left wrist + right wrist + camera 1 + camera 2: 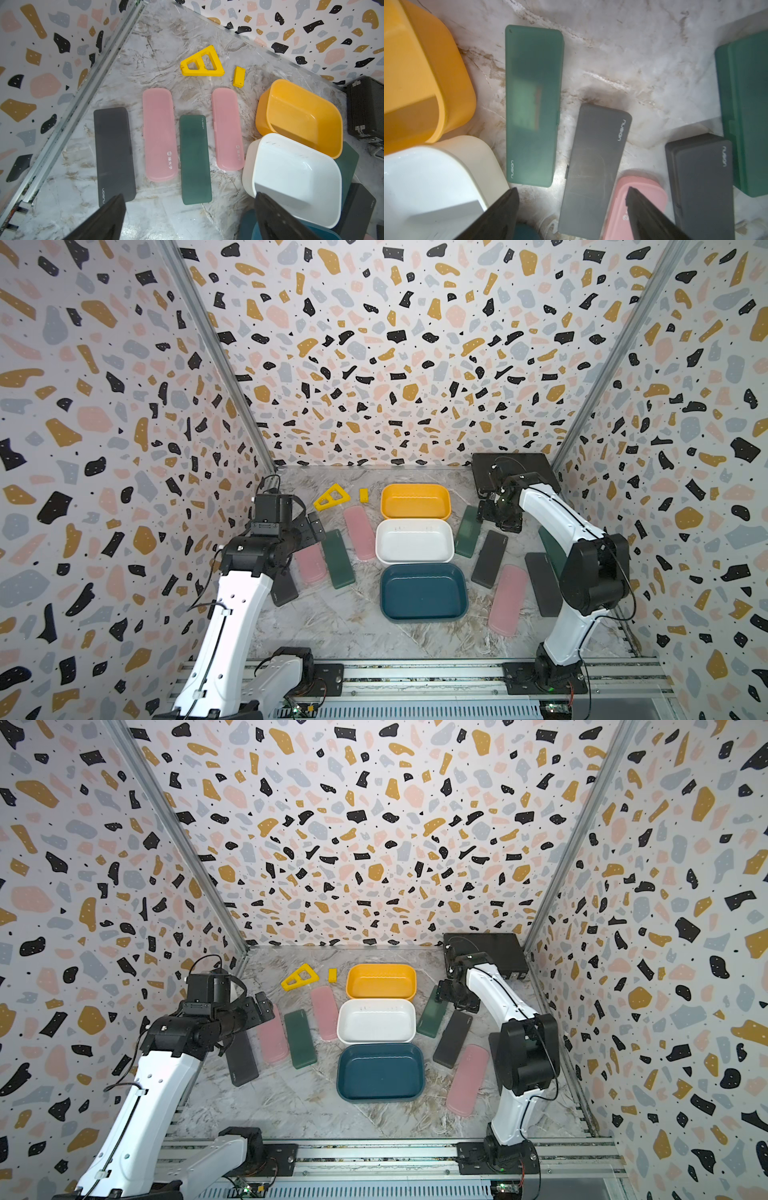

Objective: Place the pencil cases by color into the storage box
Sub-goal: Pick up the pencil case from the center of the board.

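A marble table (332,626) stands boxed in by terrazzo-print walls. Down its middle run three empty bins: the yellow bin (415,506) toward the far edge, the white bin (414,545), then the blue bin (424,593). None of the cases (359,533) is in a bin yet; four lie toward the left edge, five toward the right edge.

The right pincer (572,189) hangs with its jaws apart and nothing between them. In both top views it hovers over the far end of the green case (533,104). The black case (593,166) lies next along, toward the right edge and a little nearer the near edge. Its long axis runs roughly far to near, with a slight tilt. In the right wrist view the two fingers stand either side of that case's narrow width. The likely pick is still the green one, taken across its short side after a small shift toward the near edge. A pink case (656,193) crowds the black case's near end (touching or not, the views do not settle).

The left pincer (190,195), jaws wide and empty, hovers over the left four. The right arm is plainly nearer.
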Action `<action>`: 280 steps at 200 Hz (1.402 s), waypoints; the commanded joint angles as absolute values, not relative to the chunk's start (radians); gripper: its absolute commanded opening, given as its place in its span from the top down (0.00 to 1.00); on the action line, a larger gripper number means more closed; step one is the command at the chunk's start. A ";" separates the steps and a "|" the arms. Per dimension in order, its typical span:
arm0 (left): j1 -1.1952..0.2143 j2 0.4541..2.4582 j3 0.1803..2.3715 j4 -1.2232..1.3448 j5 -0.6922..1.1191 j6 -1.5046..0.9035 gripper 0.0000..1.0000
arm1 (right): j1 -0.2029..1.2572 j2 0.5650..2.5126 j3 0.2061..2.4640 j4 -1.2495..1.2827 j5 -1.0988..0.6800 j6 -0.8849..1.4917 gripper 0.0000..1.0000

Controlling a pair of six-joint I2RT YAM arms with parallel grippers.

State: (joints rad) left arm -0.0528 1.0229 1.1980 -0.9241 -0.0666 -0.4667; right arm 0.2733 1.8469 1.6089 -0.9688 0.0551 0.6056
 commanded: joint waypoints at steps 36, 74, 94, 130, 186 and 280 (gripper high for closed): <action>-0.051 1.062 1.223 -0.998 -0.034 -0.482 0.00 | 0.305 1.974 1.756 -0.999 0.072 0.701 0.10; -0.051 1.080 1.221 -0.986 -0.039 -0.466 0.00 | 0.316 2.081 1.864 -1.029 0.090 0.725 0.10; -0.051 1.094 1.224 -0.983 -0.037 -0.452 0.00 | 0.318 2.123 1.900 -1.033 0.100 0.732 0.08; -0.051 1.117 1.226 -0.975 -0.041 -0.425 0.00 | 0.318 2.187 1.962 -1.038 0.097 0.738 0.05; -0.051 1.142 1.225 -0.960 -0.050 -0.401 0.00 | 0.319 2.259 2.026 -1.049 0.098 0.745 0.04; -0.051 1.179 1.213 -0.945 -0.032 -0.375 0.00 | 0.321 2.306 1.987 -0.999 0.084 0.758 0.07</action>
